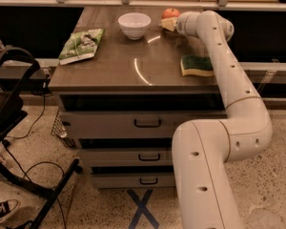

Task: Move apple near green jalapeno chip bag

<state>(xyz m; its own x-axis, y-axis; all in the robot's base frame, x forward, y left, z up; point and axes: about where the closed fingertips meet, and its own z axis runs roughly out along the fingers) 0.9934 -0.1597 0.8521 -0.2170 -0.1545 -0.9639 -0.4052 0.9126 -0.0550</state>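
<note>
Camera view, the only one.

Step in hand: reach and grasp, as we judge it. The gripper (168,25) sits at the back edge of the table (114,68), right of centre, just to the right of and slightly below the apple (170,13). It is very near the fruit, but we cannot tell whether they touch. The claw is partly open and closing, but we cannot tell whether it is pinching anything. The apple rests at the back edge, just right of the white bowl (134,25). It does not look lifted.

The green jalapeno chip bag (81,45) lies flat near the left edge, well apart from the apple, with the bowl between them.

Next move, our judgement: secure the apple, raise it, and carry it leftward past or over the bowl. Set it down beside the bag, not on it.

Materials:
- Apple: round, smooth, red-orange; likely to roll on release.
- Bag: crinkled film, light green with white patches.
- Bowl: glossy white, rounded.
- Sponge (196,65): green-and-yellow, soft slab, right of centre.
- Tabletop: dull brown with a curved light reflection.
</note>
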